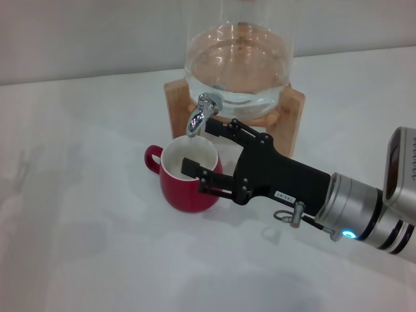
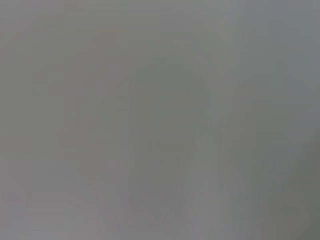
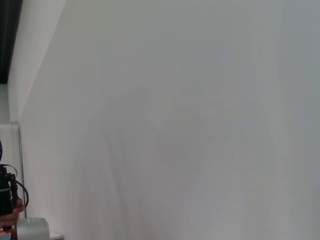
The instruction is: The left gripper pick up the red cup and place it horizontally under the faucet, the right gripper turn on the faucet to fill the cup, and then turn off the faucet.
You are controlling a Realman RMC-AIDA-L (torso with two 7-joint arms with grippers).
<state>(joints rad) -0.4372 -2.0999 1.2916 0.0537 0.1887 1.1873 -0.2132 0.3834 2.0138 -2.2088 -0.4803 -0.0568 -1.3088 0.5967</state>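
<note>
The red cup (image 1: 190,187) stands upright on the white table, its white inside facing up and its handle (image 1: 153,158) pointing to the left. It sits directly below the chrome faucet (image 1: 202,112) of the glass dispenser (image 1: 237,55). My right gripper (image 1: 200,147) reaches in from the right with a blue light on its forearm. It is open: one finger lies beside the faucet's spout, the other over the cup's near rim. No water stream shows. My left gripper is out of view; the left wrist view shows only plain grey.
The dispenser rests on a wooden stand (image 1: 294,107) at the back of the table (image 1: 84,214). The right wrist view shows a pale wall (image 3: 175,120) with a dark object (image 3: 7,197) at one edge.
</note>
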